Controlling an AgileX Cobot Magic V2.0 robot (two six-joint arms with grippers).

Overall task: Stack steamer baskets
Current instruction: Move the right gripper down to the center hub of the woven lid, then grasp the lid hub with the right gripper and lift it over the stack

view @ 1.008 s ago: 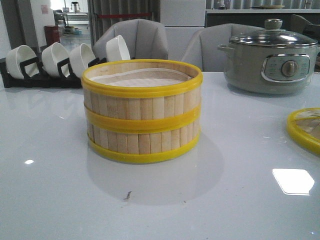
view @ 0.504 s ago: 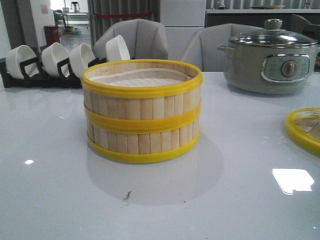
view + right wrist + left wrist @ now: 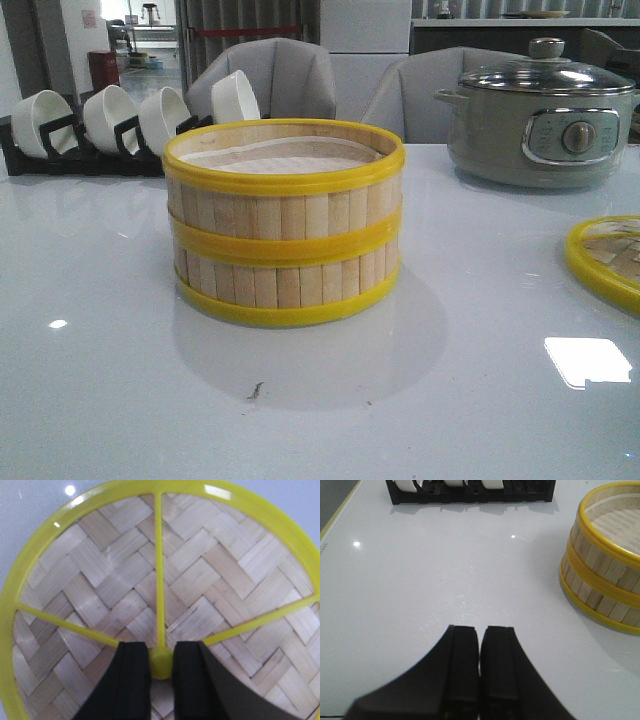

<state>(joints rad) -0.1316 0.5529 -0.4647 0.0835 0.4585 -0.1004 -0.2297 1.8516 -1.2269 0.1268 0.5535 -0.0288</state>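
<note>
While steamer baskets (image 3: 284, 222) sit stacked mid-table, left gripper (image 3: 480, 645) closed empty; right gripper (image 3: 161, 662) apparently pinching lid knob (image 3: 161, 663).

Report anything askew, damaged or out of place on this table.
Nothing stands out. The two steamer baskets sit squarely stacked, rims aligned. The only blemish is a small dark speck on the table in front of them.
</note>
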